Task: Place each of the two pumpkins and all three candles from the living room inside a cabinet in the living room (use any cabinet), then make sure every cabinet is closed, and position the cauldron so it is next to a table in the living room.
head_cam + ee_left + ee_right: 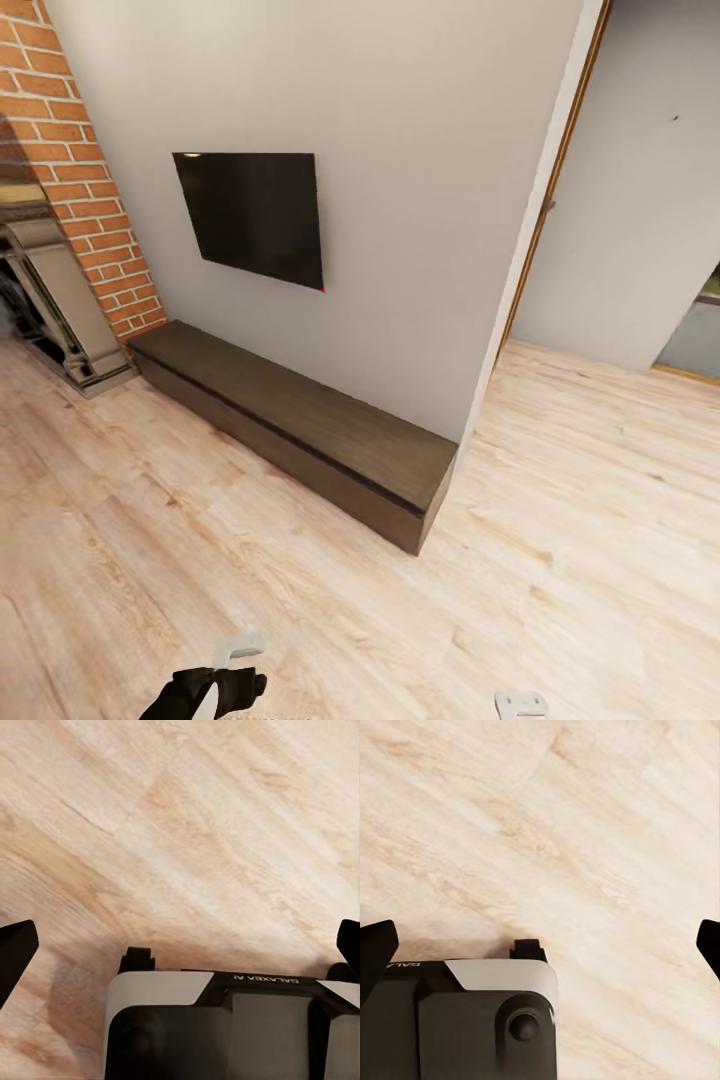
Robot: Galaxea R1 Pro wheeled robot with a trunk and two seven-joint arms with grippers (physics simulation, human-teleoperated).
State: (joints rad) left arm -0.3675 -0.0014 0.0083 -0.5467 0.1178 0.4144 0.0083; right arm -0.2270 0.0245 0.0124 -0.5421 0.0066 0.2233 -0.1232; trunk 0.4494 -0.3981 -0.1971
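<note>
Head view faces the closed cabinet (300, 425) along the wall, likely on approach. Both end effectors, left (180, 937) and right (540, 937), hang released, empty, over floor (250, 590).

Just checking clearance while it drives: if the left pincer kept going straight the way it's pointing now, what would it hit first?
The left pincer points down at the light wood floor; nothing lies between its spread fingertips, so the bare floor would likely come first. How far off is unclear.
</note>
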